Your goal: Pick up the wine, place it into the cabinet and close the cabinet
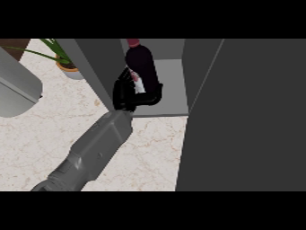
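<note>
The wine bottle (142, 60) is dark with a red cap and a white label, and stands in the mouth of the grey cabinet (172, 90). My left hand (124, 92) is shut on the bottle's lower part: its palm lies against the left side and the thumb wraps across the base. The grey forearm runs down to the view's lower left. The hand hides the bottle's bottom, so I cannot tell whether it rests on the cabinet floor. The cabinet door (255, 121) stands open at the right as a wide dark panel. My right hand does not show.
A potted plant (66, 63) stands on the marble counter (42, 143), just left of the cabinet's side wall (99, 67). A large pale grey rounded object (6, 85) fills the upper left.
</note>
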### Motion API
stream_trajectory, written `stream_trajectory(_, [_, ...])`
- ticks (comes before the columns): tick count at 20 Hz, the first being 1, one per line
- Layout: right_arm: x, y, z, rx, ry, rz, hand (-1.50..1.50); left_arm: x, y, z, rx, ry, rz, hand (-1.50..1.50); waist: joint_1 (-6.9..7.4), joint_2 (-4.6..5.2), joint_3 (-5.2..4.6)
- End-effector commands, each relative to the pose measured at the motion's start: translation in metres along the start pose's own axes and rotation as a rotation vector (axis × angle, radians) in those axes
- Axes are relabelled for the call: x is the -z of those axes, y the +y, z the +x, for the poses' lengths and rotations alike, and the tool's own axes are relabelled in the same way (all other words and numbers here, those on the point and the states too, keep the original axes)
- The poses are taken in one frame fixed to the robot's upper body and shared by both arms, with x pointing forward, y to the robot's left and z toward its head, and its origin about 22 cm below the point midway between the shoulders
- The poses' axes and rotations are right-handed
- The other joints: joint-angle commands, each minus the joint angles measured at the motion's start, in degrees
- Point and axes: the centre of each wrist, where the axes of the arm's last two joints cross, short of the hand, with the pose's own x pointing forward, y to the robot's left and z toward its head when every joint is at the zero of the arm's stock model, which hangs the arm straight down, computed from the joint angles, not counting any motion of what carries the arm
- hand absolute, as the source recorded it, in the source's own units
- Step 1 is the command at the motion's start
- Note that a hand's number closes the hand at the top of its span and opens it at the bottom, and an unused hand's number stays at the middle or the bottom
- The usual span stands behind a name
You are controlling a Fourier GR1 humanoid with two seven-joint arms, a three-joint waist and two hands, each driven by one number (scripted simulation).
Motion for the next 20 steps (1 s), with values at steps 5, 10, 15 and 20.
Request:
stream_trajectory(5, [0.002, 0.002, 0.003, 0.002, -0.010, 0.007, -1.50, 0.032, -0.030, 0.036, -0.009, 0.060, -0.021, 1.50, -1.47, 0.61, -0.05])
stream_trajectory(10, [0.010, 0.001, -0.005, 0.022, -0.013, 0.041, -1.50, 0.031, -0.025, 0.032, -0.024, 0.001, 0.010, 1.50, -2.95, 1.19, -0.07])
stream_trajectory(15, [0.008, 0.010, -0.003, 0.024, -0.027, 0.050, -1.50, 0.023, -0.026, 0.026, -0.029, 0.037, 0.000, 1.50, -3.47, 0.95, -0.08])
stream_trajectory(20, [0.004, 0.008, -0.007, 0.022, -0.025, 0.072, -1.50, 0.016, -0.023, 0.018, -0.009, 0.039, -0.010, 1.50, -4.52, 1.02, -0.03])
